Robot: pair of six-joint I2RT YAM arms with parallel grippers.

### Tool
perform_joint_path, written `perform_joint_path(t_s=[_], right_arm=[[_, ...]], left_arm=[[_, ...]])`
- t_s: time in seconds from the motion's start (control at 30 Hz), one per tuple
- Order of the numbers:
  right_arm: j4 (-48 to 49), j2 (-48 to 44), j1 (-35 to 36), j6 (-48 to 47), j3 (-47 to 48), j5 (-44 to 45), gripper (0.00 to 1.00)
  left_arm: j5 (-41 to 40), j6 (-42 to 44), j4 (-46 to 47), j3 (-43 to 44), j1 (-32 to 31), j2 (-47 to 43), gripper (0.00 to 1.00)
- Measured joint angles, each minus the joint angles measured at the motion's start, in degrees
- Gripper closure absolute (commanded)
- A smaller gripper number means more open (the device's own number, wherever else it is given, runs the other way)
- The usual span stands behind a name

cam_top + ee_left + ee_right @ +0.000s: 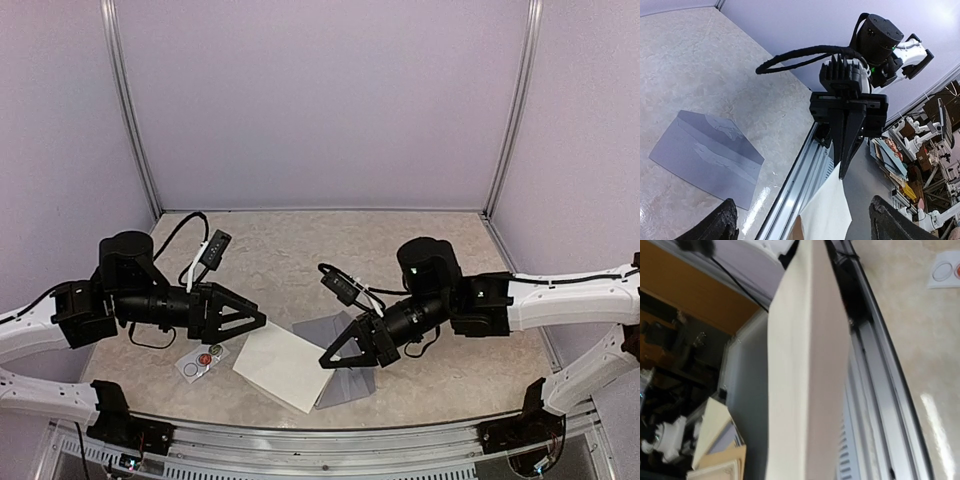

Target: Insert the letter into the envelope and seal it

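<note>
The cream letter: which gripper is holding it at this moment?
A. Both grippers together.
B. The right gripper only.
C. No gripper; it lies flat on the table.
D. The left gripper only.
B: in the left wrist view the right gripper is pinched shut on the edge of the letter, while the left gripper stands open.

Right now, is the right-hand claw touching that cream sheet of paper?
Touching. The left wrist view shows the right gripper pinched shut on the top corner of the cream letter.
</note>
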Motion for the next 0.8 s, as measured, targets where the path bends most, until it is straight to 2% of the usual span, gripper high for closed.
perform_joint_path(t_s=[0.1,0.23,0.3,0.33,0.4,0.43,0.5,0.6,0.7,0.8], right_arm=[[-7.7,1.0,-0.1,-4.2,4.2,-0.2,1.00],[-15.6,3.1,-0.1,-9.1,8.9,-1.8,1.00],[-19.0,3.8,-0.1,-11.3,10.7,-2.8,1.00],[-20.6,4.2,-0.1,-12.5,11.7,-3.2,1.00],[-23.4,4.9,-0.1,-14.4,13.4,-3.7,1.00],[-24.9,5.3,-0.1,-15.5,14.3,-3.8,1.00],[-27.1,5.9,-0.1,-17.1,15.8,-4.0,1.00],[-30.2,6.8,-0.1,-19.1,17.6,-3.9,1.00],[-32.8,7.3,-0.5,-20.7,18.5,-3.5,1.00],[-34.6,7.4,-1.7,-21.9,19.2,-2.9,1.00]], left_arm=[[-0.8,2.4,-3.7,2.7,0.3,1.0,0.07],[-0.3,6.8,-7.6,9.4,-0.5,6.5,0.06],[0.2,9.0,-9.4,11.5,-1.6,9.2,0.10],[0.8,10.1,-10.6,12.4,-2.2,10.7,0.16],[2.3,11.8,-12.7,13.5,-3.2,13.5,0.34],[3.0,12.4,-13.5,13.7,-3.5,14.5,0.39],[4.6,13.5,-15.1,13.7,-4.1,16.2,0.61],[6.9,14.4,-16.5,13.8,-4.7,17.4,0.82],[9.0,14.3,-16.8,13.8,-4.9,17.4,0.98],[10.7,14.1,-16.5,13.8,-5.1,17.4,1.00]])
